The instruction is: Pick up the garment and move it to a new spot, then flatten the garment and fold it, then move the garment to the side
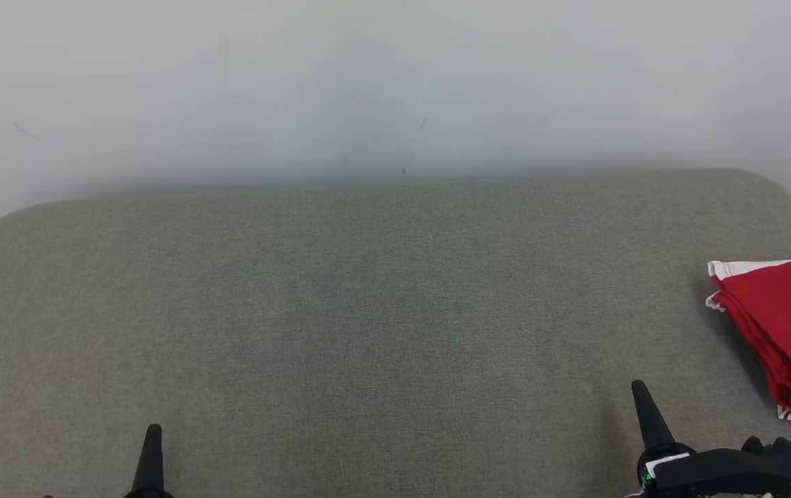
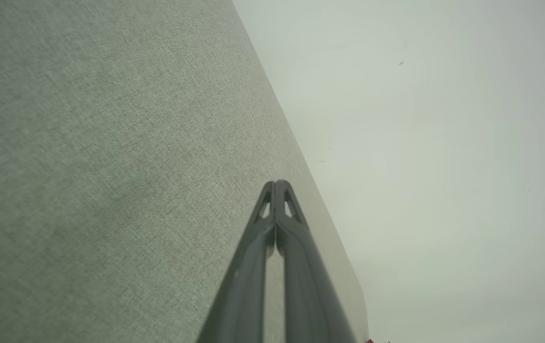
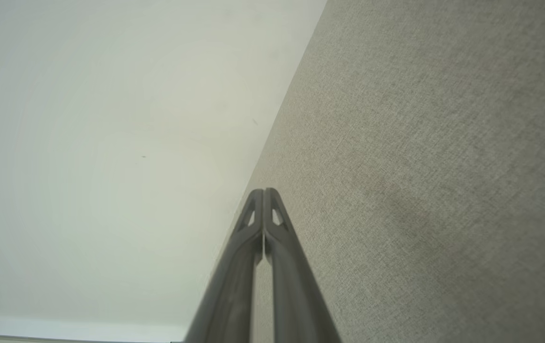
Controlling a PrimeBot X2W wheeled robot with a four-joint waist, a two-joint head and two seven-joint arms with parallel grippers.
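**Fingers point(image 2: 248, 276) Shut and Empty; Garment point(image 1: 789, 332) at Far Right**

1. Left gripper point(image 2: 277, 183): my two dark fingers are pressed together from the tips down. Only a narrow slit shows lower along their length, and nothing is held between them. In the head view this gripper rises as a single point at the lower left, above the grey fabric surface point(image 1: 367, 311).

2. Right gripper point(image 3: 263, 191): my fingers are likewise closed tip to tip and carry nothing. In the head view the closed tip points up at the lower right, with the dark wrist housing point(image 1: 727, 470) lying along the bottom edge.

3. The garment is red with white trim. It lies folded in stacked layers on the grey fabric surface, at the right edge of the head view, where the frame cuts off part of it. It sits up and to the right of my right fingertips, near them but not touching. It is well apart from my left gripper.

4. Surroundings: the middle of the surface is bare. A pale wall point(image 1: 395, 83) stands behind its far edge. Both wrist views look along the closed fingers toward the line where the fabric meets the wall.
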